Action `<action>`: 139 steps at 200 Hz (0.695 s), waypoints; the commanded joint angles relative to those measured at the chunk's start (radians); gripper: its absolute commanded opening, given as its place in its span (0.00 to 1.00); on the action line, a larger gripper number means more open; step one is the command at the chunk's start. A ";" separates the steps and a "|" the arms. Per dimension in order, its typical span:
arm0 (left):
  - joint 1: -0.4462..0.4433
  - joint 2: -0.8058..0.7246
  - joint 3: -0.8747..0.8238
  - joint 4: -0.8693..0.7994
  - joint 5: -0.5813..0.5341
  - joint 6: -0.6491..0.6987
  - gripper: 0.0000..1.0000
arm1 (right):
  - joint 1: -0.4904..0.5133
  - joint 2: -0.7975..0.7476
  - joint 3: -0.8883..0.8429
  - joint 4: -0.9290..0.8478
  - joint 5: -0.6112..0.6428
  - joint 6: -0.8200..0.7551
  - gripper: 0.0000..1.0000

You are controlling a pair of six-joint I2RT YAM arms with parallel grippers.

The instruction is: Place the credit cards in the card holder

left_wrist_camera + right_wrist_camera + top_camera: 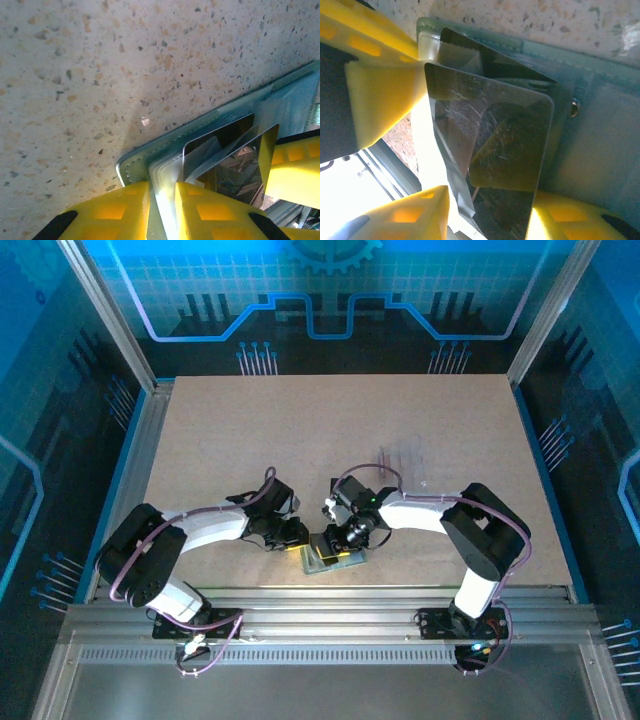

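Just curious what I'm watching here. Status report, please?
Left claw shut on pale grey-green wallet-like card holder edge. Right claw straddling glossy black rectangular card, tilted against holder; grip unclear. Clear plastic pouch lies apart.

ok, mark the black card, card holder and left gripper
black card [490, 135], right wrist view, middle of its glossy face
card holder [600, 150], right wrist view, green panel right of the card
left gripper [162, 192], left wrist view, midway between its fingertips
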 commanded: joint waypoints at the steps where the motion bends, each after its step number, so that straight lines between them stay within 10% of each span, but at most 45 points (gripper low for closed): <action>1: 0.002 0.016 -0.031 0.038 0.033 -0.019 0.22 | 0.012 -0.021 -0.002 0.003 0.058 0.064 0.45; 139: -0.005 0.026 -0.050 0.091 0.024 -0.058 0.22 | 0.082 -0.052 0.091 -0.134 0.220 0.128 0.58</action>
